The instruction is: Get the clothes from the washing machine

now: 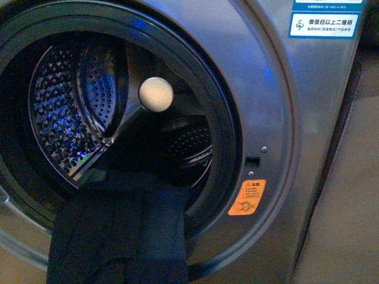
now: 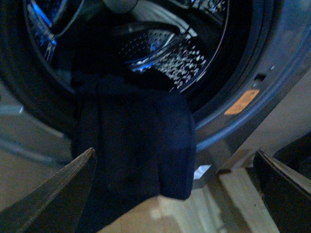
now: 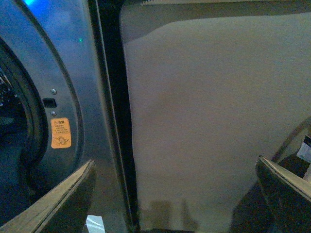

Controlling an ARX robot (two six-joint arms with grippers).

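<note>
The grey washing machine (image 1: 284, 106) fills the front view, its porthole open onto the perforated steel drum (image 1: 65, 112) with a white round knob (image 1: 156, 94). The dark navy clothes (image 1: 127, 231) hang limp out of the drum over the black porthole rim. In the left wrist view the clothes (image 2: 138, 145) drape down just ahead of my open left gripper (image 2: 177, 194), apart from its fingers (image 2: 58, 199). My open right gripper (image 3: 177, 194) faces the machine's right edge (image 3: 73, 87) and a beige panel; it holds nothing. Neither arm shows in the front view.
An orange warning sticker (image 1: 247, 197) and a door latch slot (image 1: 253, 160) sit right of the porthole; blue-white labels (image 1: 324, 25) are at the top right. A beige wall panel (image 3: 209, 121) stands right of the machine. A pale floor (image 2: 204, 208) lies below the garment.
</note>
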